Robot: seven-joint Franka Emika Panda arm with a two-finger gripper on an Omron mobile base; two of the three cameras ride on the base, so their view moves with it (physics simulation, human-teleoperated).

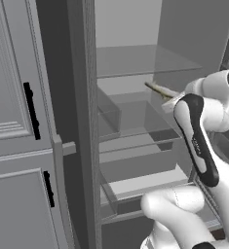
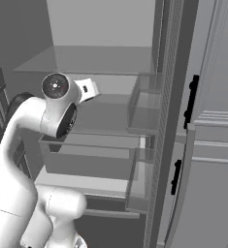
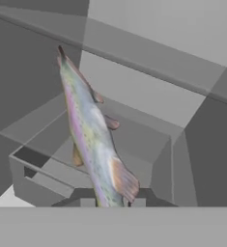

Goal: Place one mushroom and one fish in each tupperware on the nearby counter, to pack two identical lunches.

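Fish (image 1: 157, 89) pokes out at one o'clock in the left base view, inside the open fridge (image 1: 135, 146). Right base view: the arm (image 2: 57, 104) reaches in at ten o'clock. Hand view: the gripper (image 3: 112, 202) pinches the fish's head at six o'clock, tail toward eleven. Judged step: carrying it out; next calls for backing clear toward a tupperware. No legible writing.

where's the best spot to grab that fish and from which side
Near the head, coming in along its length from the head end. The fish is long and slim, so shut jaws span it there. In the hand view the gripper already pinches that end, with the body and tail stretching away over the fridge shelves.
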